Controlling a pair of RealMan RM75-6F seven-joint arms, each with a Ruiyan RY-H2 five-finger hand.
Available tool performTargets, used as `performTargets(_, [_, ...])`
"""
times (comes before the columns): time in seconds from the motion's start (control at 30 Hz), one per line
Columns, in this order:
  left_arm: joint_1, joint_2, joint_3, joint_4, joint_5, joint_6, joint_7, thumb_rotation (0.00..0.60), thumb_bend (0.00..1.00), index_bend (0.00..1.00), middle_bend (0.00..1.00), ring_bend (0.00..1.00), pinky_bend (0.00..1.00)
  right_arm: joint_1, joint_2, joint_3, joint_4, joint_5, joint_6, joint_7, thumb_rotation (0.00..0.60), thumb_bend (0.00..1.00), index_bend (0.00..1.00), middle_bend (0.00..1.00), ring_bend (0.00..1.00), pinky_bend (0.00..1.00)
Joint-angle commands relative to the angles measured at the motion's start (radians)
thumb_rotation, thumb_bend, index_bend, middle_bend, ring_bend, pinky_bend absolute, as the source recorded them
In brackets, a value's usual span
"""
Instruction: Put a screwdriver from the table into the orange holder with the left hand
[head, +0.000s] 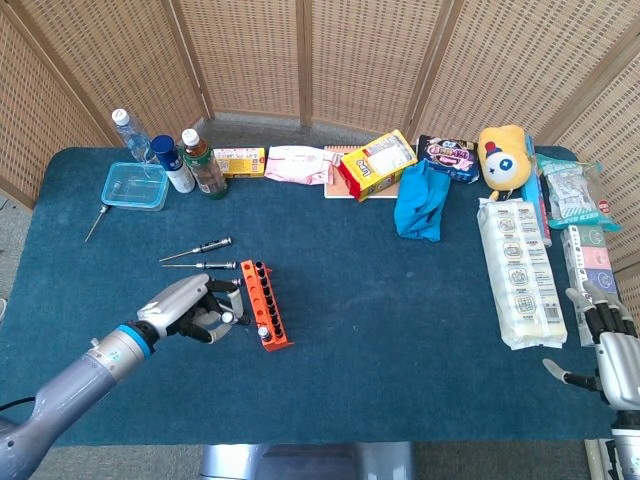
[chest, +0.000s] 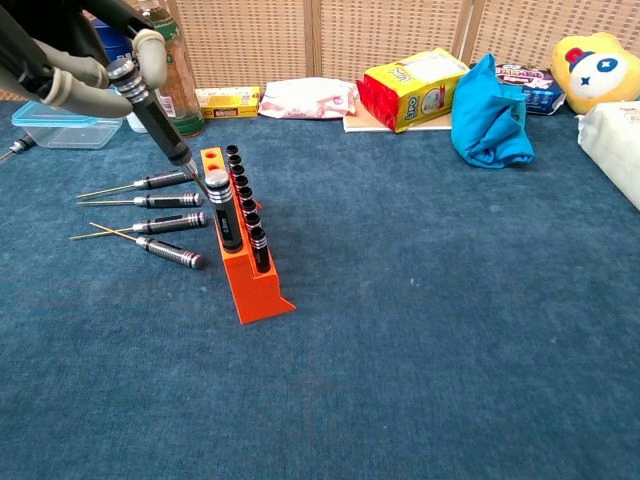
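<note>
The screwdriver (chest: 152, 108) is pinched at its handle by the left hand (chest: 75, 65), shaft slanting down-right; its tip seemingly sits next to the screwdriver standing in the orange holder (chest: 245, 262).

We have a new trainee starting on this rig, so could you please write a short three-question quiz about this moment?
1. True or false: the left hand holds a black-handled screwdriver tilted, tip down near the orange slotted holder.
2. Where do the four loose black-handled screwdrivers lie? A) left of the holder in chest view B) inside the clear plastic box C) on the blue cloth
3. Fill in: the right hand holds ____.

Key: 1 true; 2 A; 3 nothing.
</note>
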Motion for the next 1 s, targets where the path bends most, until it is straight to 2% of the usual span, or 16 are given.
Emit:
performTargets(0.03, [-0.025,-0.018,0.011,-0.010,-0.036,0.022,0.045,0.600,0.43,0.59,1.00,1.00,0.97,0.000,0.001,0.001,0.000,0.001,-0.001,0.004,0.600,0.09,0.13,0.04,0.06,0.01])
performTargets(0.4, [-0.070,-0.069,0.032,-0.011,-0.146,0.101,0.137,0.600,0.43,0.59,1.00,1.00,0.96,-0.001,0.006,0.001,0.001,0.002,0.000,0.014,0.600,0.09,0.13,0.04,0.06,0.01])
performTargets(1.0, [-0.071,-0.145,0.045,0.014,-0.142,0.144,0.190,0.600,0.43,0.59,1.00,1.00,0.96,0.002,0.003,0.000,-0.001,0.001,-0.006,0.006,0.600,0.09,0.13,0.04,0.06,0.01])
